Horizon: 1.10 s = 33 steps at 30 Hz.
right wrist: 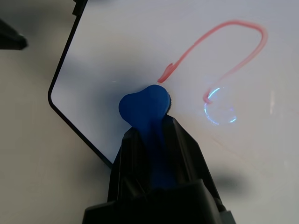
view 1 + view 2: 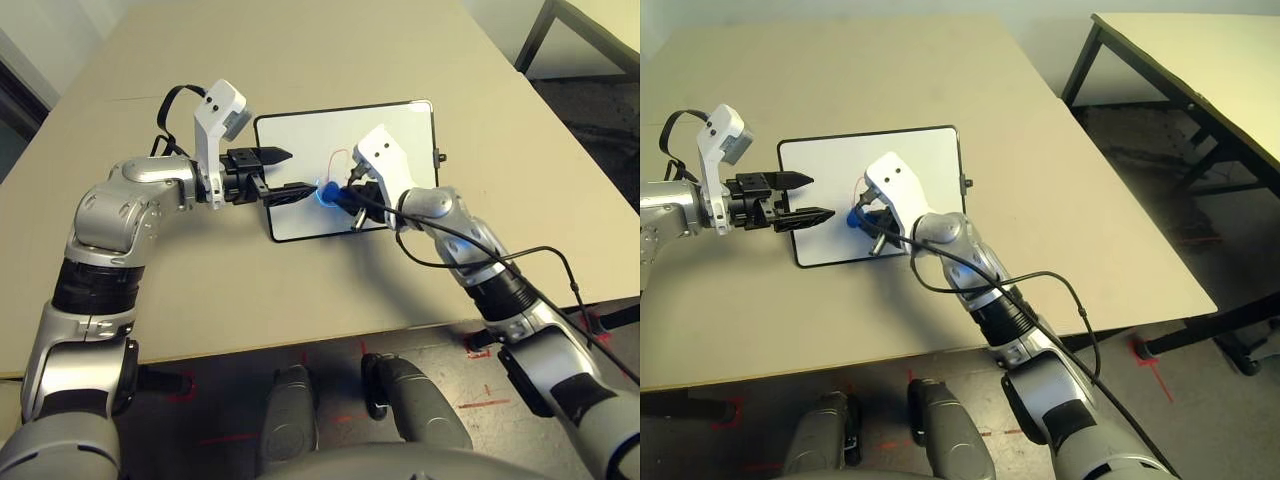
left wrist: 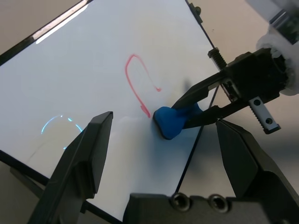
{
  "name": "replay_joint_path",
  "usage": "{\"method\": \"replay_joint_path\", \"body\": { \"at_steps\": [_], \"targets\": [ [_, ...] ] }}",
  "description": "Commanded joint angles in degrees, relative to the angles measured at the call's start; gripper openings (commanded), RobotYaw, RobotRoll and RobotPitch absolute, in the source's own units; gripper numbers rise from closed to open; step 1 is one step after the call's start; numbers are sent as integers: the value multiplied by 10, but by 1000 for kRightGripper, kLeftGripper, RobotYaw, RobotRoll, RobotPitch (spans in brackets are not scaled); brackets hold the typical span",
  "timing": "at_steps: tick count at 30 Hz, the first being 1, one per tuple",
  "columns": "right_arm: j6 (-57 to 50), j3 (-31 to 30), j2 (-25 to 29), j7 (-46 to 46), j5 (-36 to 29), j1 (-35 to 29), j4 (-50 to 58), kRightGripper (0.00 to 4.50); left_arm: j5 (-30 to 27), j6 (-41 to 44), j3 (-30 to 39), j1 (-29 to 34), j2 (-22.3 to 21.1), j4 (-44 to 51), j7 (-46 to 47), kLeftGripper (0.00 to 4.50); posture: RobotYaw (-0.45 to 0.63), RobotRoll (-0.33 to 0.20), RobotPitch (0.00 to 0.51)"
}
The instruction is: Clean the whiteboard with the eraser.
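The whiteboard (image 2: 300, 135) lies flat on the tan table, with a looping red scribble (image 3: 135, 79) near its middle. My right gripper (image 2: 335, 195) is shut on the eraser (image 1: 142, 105), a small bright blue block. The eraser's tip presses on the board right at the lower end of the red line. My left gripper (image 2: 298, 170) hovers open over the board's left part, its fingers pointing at the eraser and holding nothing. A bluish ring glare (image 1: 219, 105) shows on the board beside the scribble.
The tan table (image 2: 300, 50) stretches wide beyond and around the board. A black cable (image 2: 470, 265) loops from my right forearm over the table's near edge. A second table (image 2: 1200, 60) stands off to the right across a gap of floor.
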<state>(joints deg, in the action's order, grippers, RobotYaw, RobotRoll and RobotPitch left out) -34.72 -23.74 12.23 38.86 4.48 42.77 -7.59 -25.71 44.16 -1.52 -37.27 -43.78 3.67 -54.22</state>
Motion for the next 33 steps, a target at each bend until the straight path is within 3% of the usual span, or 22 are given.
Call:
{"method": "replay_joint_path", "body": {
  "at_steps": [1,11,24,33],
  "targets": [
    [12,30,-5,-24,2,35,-55,567,-2,0,5,6,1,-3,-3,4500,-51,0,132],
    [78,107,-29,-87,-8,128,-122,566,-3,1,6,4,2,-5,-4,4500,-53,0,132],
    [35,34,-57,-37,-1,9,-74,566,-9,14,8,3,5,9,1,4500,-46,0,134],
    [44,37,-56,-48,6,16,-107,566,-14,20,8,4,4,14,6,4500,-43,0,133]
  ]
}}
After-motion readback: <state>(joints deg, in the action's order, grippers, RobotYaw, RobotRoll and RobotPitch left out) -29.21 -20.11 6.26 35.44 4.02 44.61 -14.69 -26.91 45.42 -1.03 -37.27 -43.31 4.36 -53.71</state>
